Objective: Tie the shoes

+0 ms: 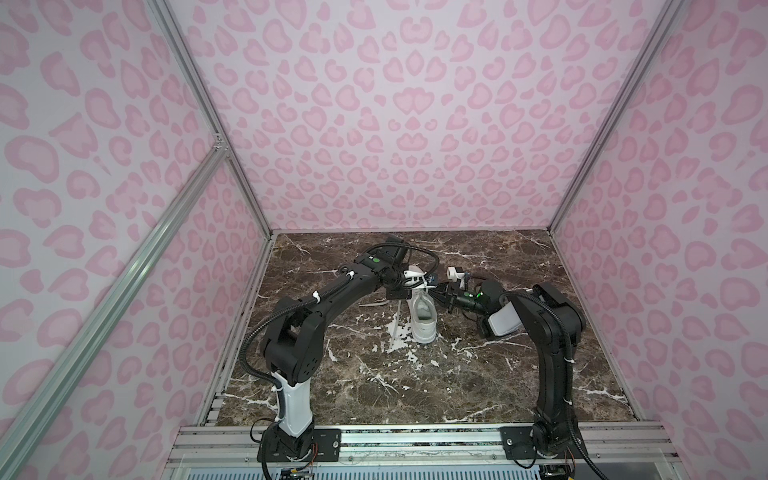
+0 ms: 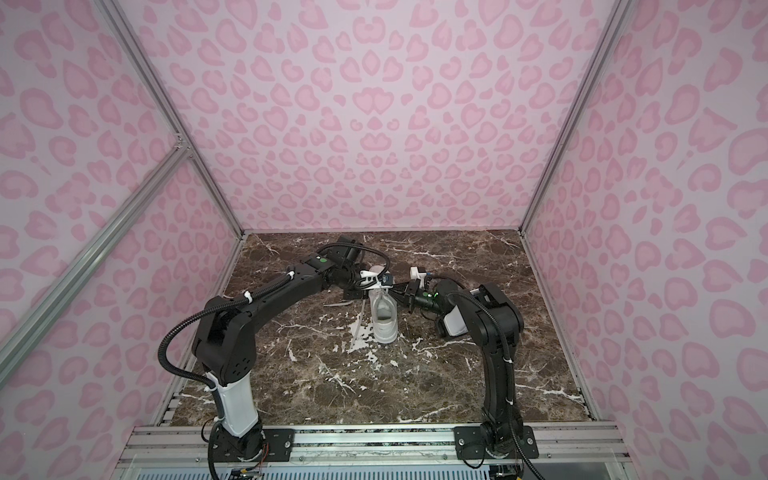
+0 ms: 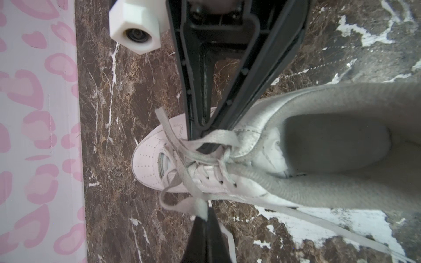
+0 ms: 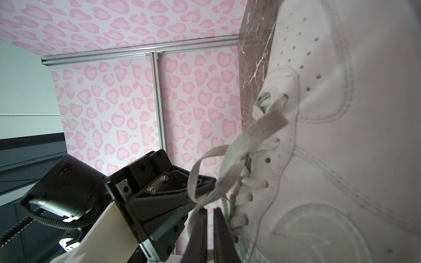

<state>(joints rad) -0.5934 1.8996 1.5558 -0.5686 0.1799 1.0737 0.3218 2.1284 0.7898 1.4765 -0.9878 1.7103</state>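
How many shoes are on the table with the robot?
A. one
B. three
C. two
A: both top views show a single white sneaker standing on the marble table, and no other shoe.

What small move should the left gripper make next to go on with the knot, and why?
Probably the left gripper, pinching a lace loop beside the sneaker, should pull gently outward. The crossed laces look slack, and no tight knot shows yet.
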